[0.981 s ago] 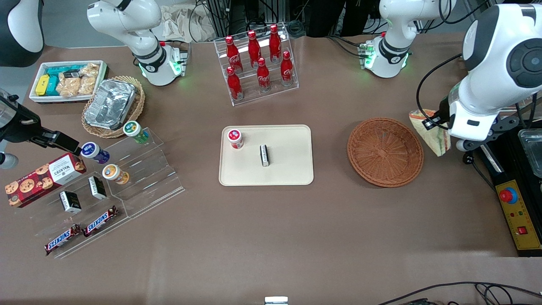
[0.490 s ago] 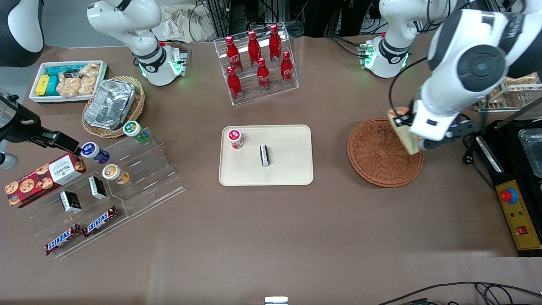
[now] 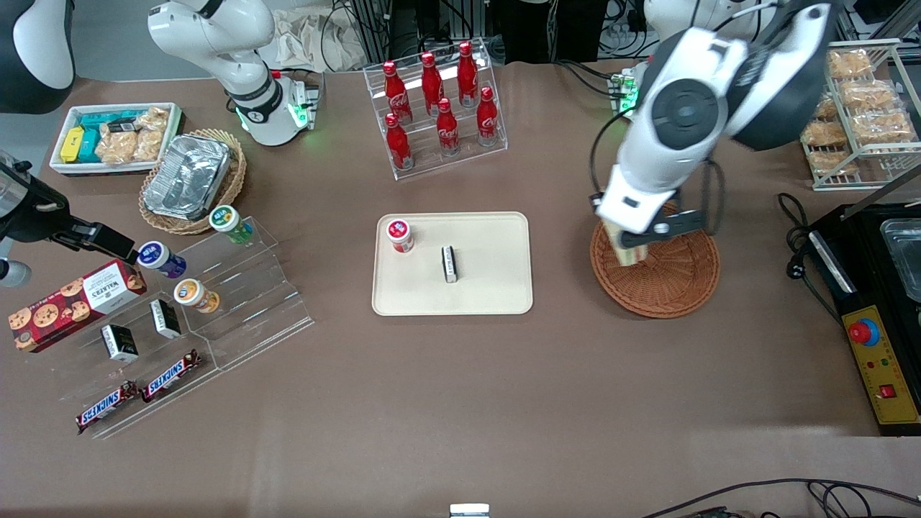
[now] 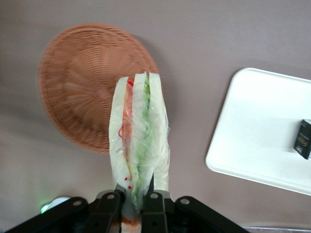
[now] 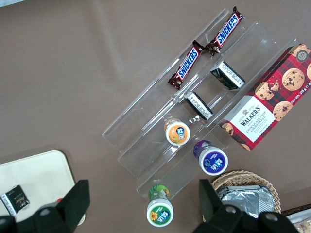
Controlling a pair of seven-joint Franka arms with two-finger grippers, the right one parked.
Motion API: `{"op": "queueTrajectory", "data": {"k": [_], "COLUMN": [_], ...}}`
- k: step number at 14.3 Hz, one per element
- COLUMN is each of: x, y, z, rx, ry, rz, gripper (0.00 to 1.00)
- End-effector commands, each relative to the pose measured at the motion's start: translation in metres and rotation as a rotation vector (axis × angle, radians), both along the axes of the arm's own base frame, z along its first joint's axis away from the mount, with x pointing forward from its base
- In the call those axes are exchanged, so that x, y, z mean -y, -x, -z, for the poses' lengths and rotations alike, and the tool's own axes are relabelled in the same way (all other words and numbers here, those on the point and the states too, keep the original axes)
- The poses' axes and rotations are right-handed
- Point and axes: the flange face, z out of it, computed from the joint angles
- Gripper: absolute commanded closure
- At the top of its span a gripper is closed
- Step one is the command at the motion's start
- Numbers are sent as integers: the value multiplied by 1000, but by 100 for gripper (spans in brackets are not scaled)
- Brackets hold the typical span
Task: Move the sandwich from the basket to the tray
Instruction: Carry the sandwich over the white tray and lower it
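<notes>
The tray (image 3: 496,288) is sitting mid-worktop (image 3: 432,403), so I'm placing everything off that. On it, a small black box (image 3: 450,263) is lying about in the middle, and a red-capped jar (image 3: 400,235) is standing farther from the front camera than the box, near the tray's corner toward the parked arm's end. Toward the working arm's end from the tray, apart from it, the basket (image 3: 662,280) is resting on the worktop with nothing lying in it. The gripper (image 4: 134,194) is hanging above the basket's tray-side rim, clamped tight on the sandwich (image 4: 139,141), which is wrapped in clear film and sticking out from the fingers (image 4: 154,200), clear of both basket and tray.
</notes>
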Motion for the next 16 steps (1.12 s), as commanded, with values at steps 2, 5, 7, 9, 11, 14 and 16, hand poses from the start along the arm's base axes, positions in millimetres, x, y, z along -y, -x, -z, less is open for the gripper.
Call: {"op": "queueTrajectory", "data": {"k": [2, 5, 7, 9, 11, 14, 16], "x": [40, 73, 91, 105, 113, 124, 132], "y": [-2, 6, 8, 10, 10, 10, 16], "z": [63, 101, 122, 132, 137, 148, 165], "rx": [-24, -32, -18, 9, 42, 94, 91], "ry": [79, 107, 122, 142, 167, 209, 213], "rz": [18, 71, 100, 122, 133, 138, 151], "gripper": [100, 100, 100, 100, 100, 98, 98]}}
